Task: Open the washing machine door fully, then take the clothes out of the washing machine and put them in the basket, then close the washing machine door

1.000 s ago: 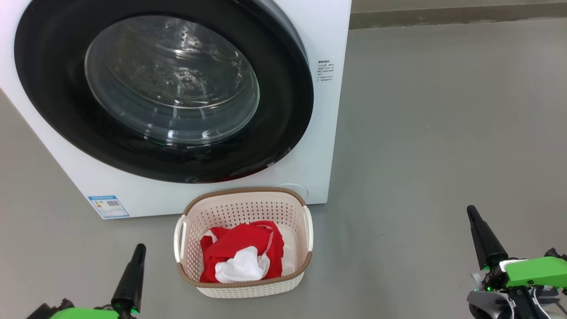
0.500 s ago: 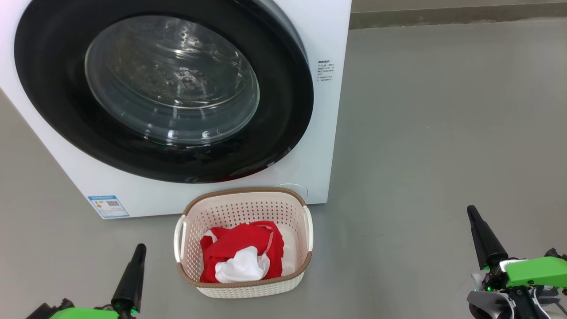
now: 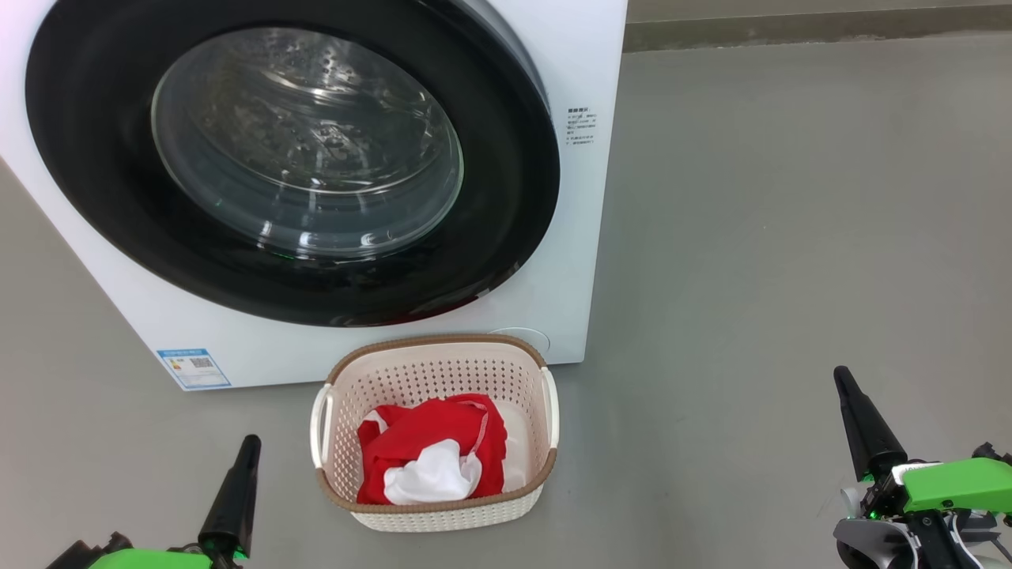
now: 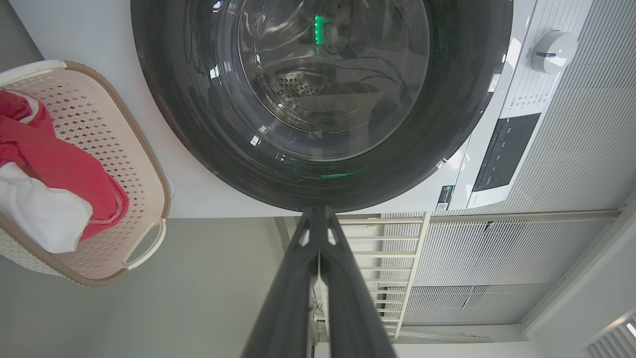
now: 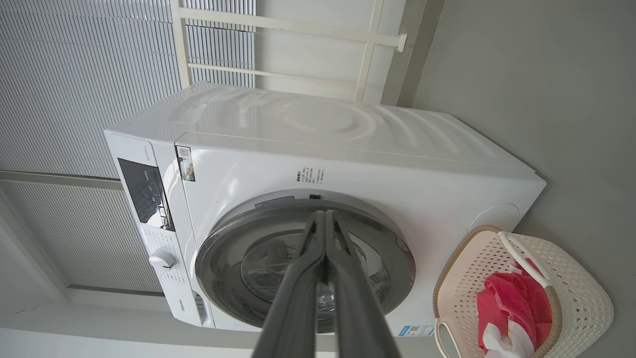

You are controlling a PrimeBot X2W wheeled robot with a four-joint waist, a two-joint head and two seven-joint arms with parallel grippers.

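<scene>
Big white boxy washing machine (image 3: 589, 237) at upper left; cream perforated plastic basket (image 3: 435, 371) at lower centre, just before it, perhaps touching; soft red-and-white clothes (image 3: 427, 438) inside.

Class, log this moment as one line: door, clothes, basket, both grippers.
door: shut | clothes: red and white, in basket | basket: on floor before washer | left gripper: jaws shut, empty | right gripper: jaws shut, empty
</scene>
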